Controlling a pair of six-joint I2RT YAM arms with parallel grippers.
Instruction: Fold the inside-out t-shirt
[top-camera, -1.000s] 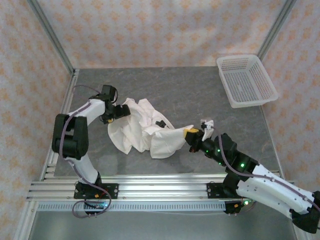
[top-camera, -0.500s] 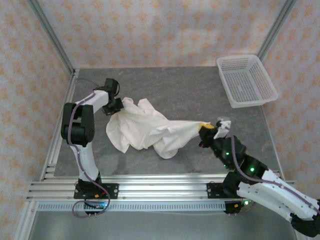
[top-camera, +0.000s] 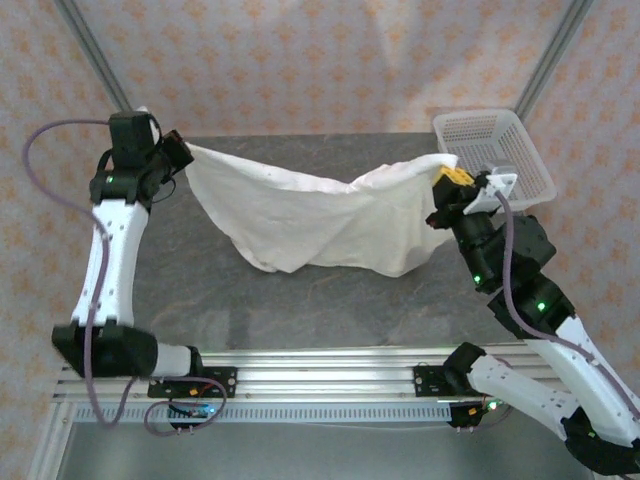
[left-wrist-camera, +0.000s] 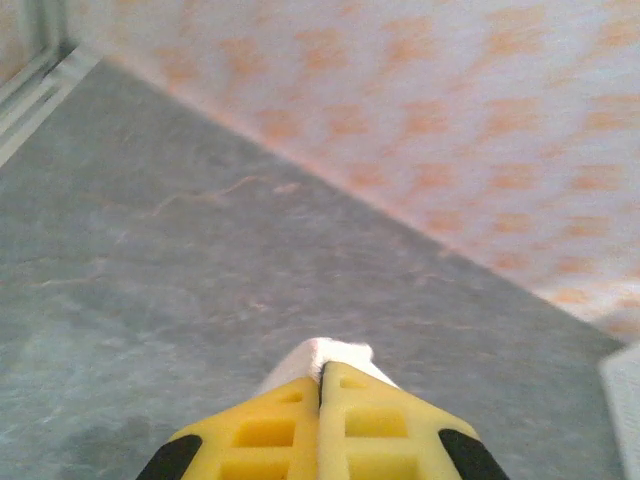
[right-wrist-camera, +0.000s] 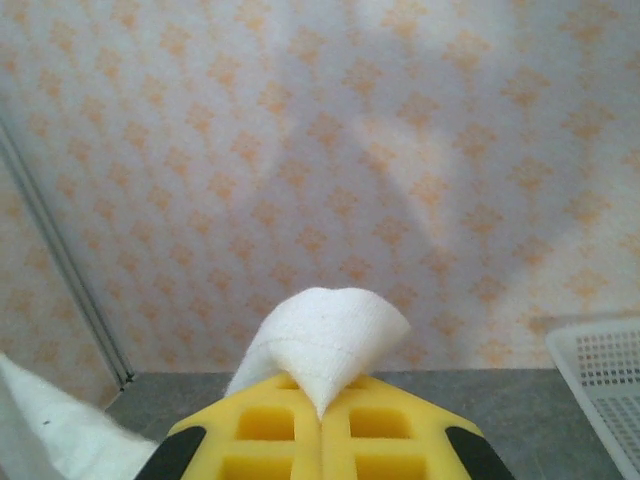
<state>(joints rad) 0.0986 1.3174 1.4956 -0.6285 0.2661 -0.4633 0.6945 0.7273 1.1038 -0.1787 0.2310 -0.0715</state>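
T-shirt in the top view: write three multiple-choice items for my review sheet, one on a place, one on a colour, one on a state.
1. Where is the white mesh basket?
A) far right corner of the table
B) near left corner
C) under the left arm

2. What colour is the t-shirt?
A) blue
B) white
C) black

3. How is the t-shirt held?
A) lying flat, untouched
B) by one gripper alone
C) stretched between the left gripper and the right gripper

Key: 1 A, it sits at the far right; 2 B, the cloth is plain white; 3 C, each wrist view shows cloth pinched in shut jaws.
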